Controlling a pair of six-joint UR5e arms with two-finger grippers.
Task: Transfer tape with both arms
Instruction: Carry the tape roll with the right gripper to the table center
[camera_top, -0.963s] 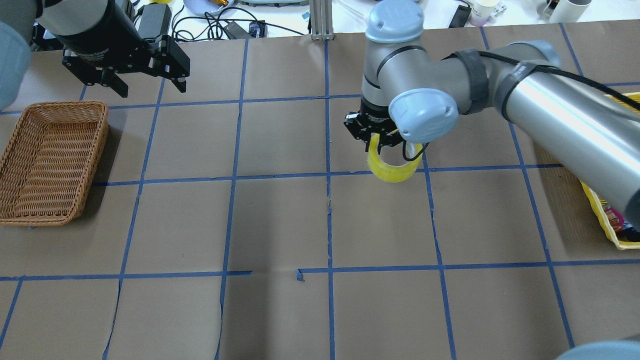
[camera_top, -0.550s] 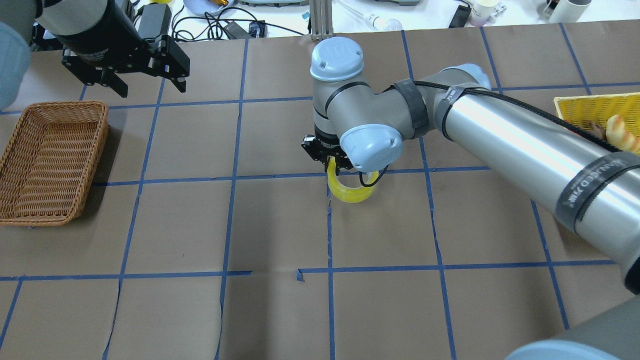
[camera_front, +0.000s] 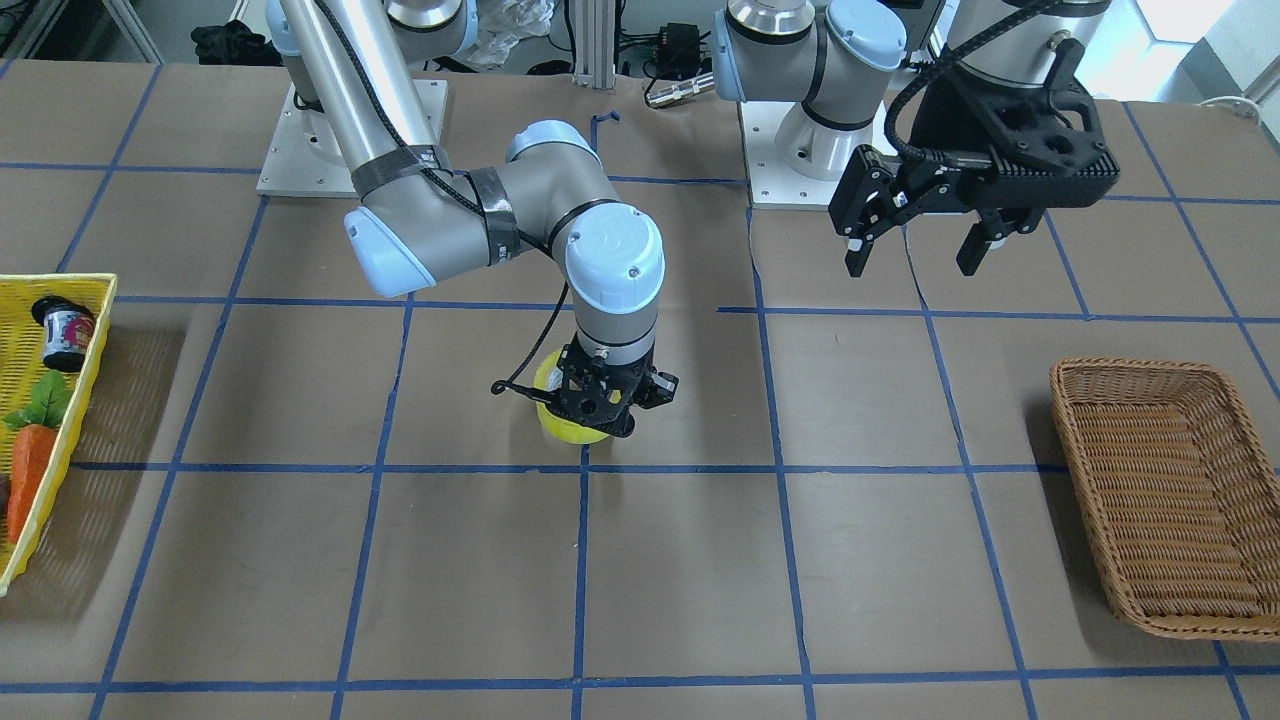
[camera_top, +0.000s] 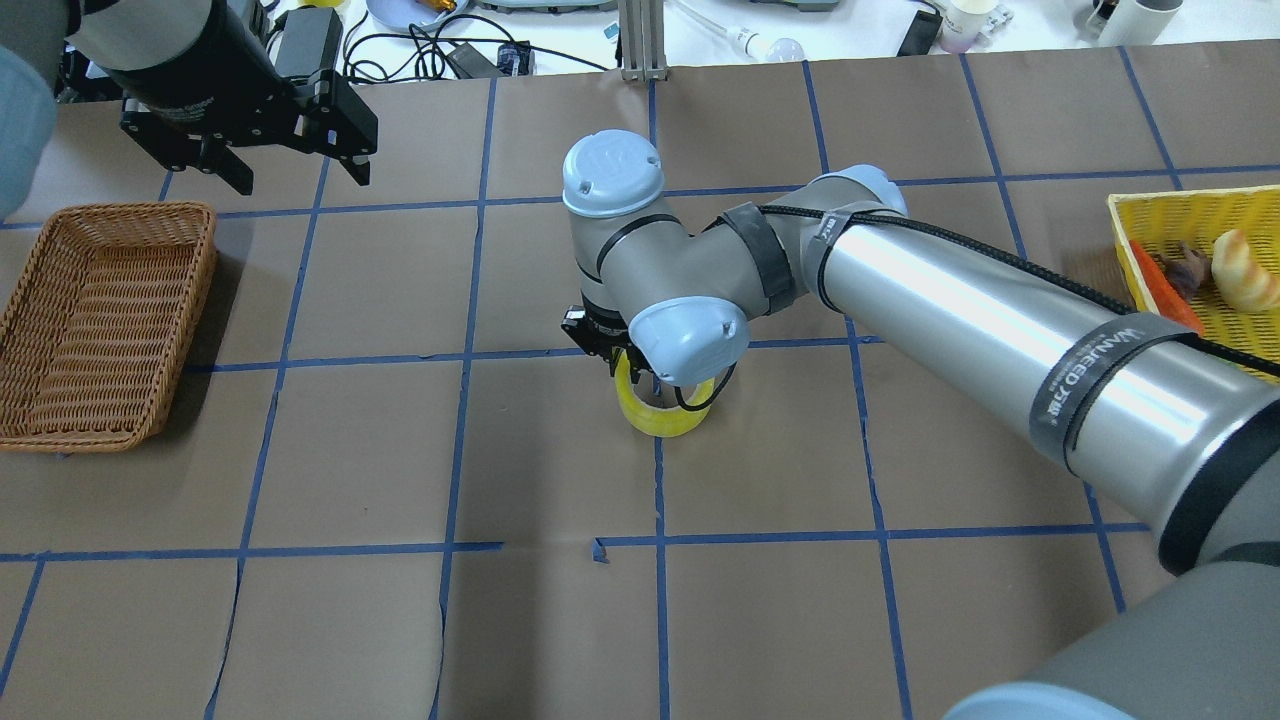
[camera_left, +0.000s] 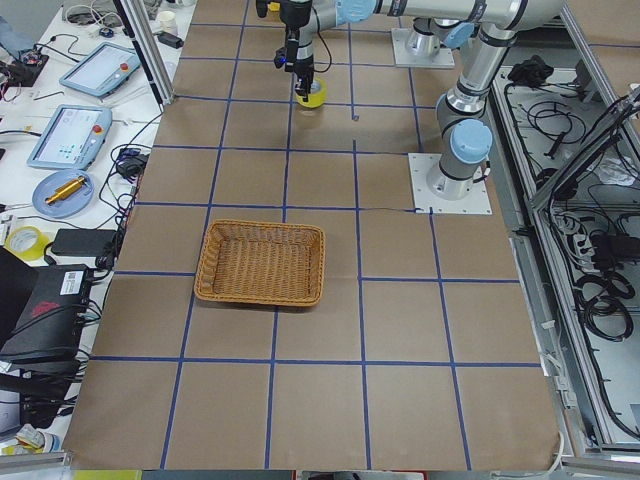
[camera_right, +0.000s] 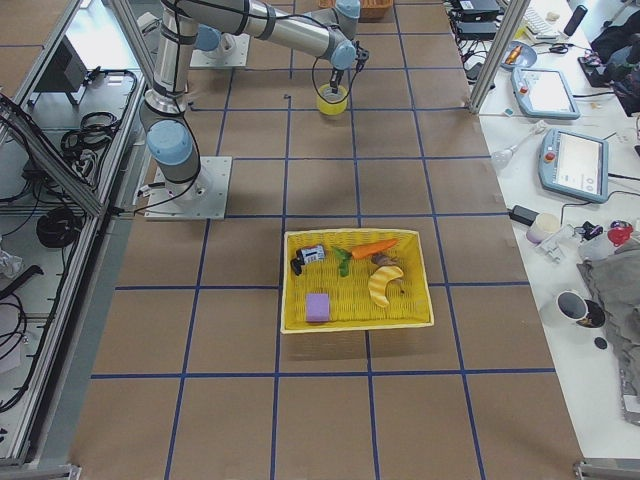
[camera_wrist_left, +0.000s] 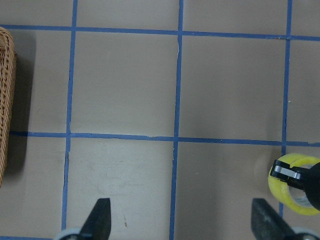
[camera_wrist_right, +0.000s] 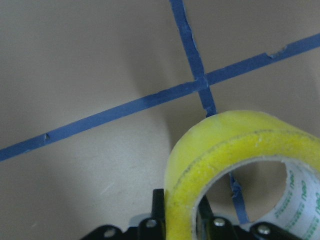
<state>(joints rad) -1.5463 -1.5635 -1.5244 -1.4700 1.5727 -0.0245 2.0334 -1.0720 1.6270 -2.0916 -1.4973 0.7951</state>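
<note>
The yellow tape roll (camera_top: 665, 418) is held upright by my right gripper (camera_top: 627, 366), shut with one finger inside the core and one outside the ring. It hangs low over a blue grid crossing at the table's middle; I cannot tell whether it touches the paper. It also shows in the front view (camera_front: 558, 422), under the right gripper (camera_front: 600, 402), in the right wrist view (camera_wrist_right: 225, 150) and at the right edge of the left wrist view (camera_wrist_left: 296, 196). My left gripper (camera_top: 300, 172) is open and empty, high over the far left, also seen in the front view (camera_front: 912, 262).
A brown wicker basket (camera_top: 206, 270) stands empty on my left side, also in the front view (camera_front: 1085, 480). A yellow basket (camera_top: 1190, 203) with a carrot, a banana and other items stands at my right, also in the right side view (camera_right: 355, 328). Cables and devices lie beyond the far edge.
My right arm has carried the tape leftward and nearer to me, from right of centre to the middle grid crossing. The left arm has stayed put.
</note>
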